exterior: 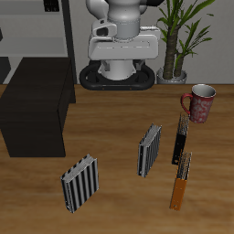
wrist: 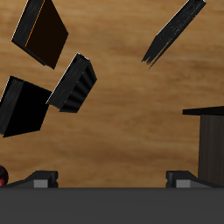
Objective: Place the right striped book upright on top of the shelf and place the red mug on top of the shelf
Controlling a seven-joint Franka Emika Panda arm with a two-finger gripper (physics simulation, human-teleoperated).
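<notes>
- Sitting middle left, the shelf [exterior: 37, 110] offers a flat top.
- Lower left on the counter [exterior: 110, 119], the right striped book [exterior: 79, 183] stands; grasp its top edge squarely.
- Upper right: the red mug [exterior: 199, 103].
- The end effector [wrist: 112, 179] gapes wide, empty.

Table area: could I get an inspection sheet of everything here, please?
Surface: wooden table.
Job's things: right striped book stands near the front edge; red mug upright on the table; shelf has nothing on top.
Clutter: greyer striped book, dark book, orange book.
Grippers: gripper open, holding nothing, above the table.
Cables: nothing seen.
Surroundings: plant and grey rack behind.
</notes>
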